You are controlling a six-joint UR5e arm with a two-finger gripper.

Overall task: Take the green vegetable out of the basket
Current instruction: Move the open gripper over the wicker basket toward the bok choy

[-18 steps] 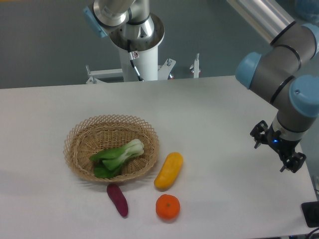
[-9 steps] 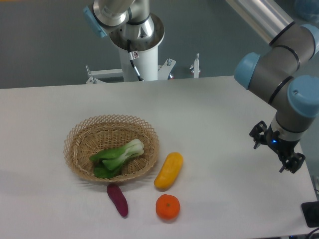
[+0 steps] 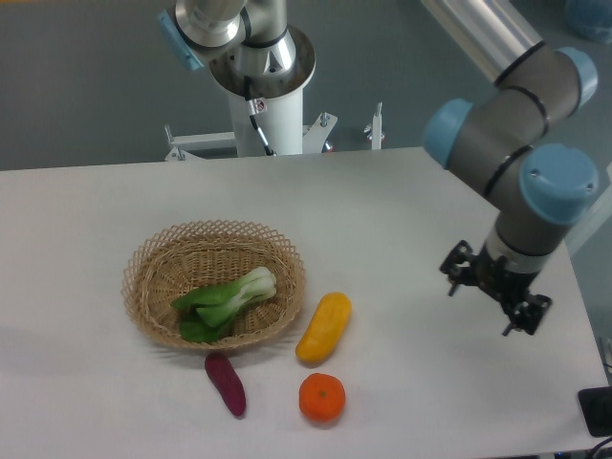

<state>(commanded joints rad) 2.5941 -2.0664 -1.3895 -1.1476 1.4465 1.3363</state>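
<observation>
1. Since a second ago my gripper (image 3: 490, 295) has shifted left, toward the basket (image 3: 214, 284), while the produce has kept its places.
2. Nearest the camera is an orange (image 3: 321, 398), on the table (image 3: 402, 210) off the basket's front right, well apart from the rim.
3. Left of the orange lies a purple sweet potato (image 3: 226, 383), just in front of the basket, its upper end near the rim but not clearly touching it.
4. Behind the orange lies a yellow fruit (image 3: 324, 326), just beside the basket's right side, tilted with its top end leaning away from the basket.
5. My gripper hangs far to the basket's right, past the yellow fruit and well apart from it. Its fingers are spread open and nothing is between them.
6. The basket sits on the left half of the table, and the bok choy (image 3: 228, 300) lies inside it, toward the front wall.
7. The bok choy's pale stalk end points to the basket's right and slightly back; its dark leaves spread toward the front left of the basket floor.
8. My forearm and blue-capped joints rise up from the gripper, on the basket's far right.
9. Farthest back, beyond the table edge behind the basket, stands the white base column (image 3: 267, 100) of the arm.
</observation>
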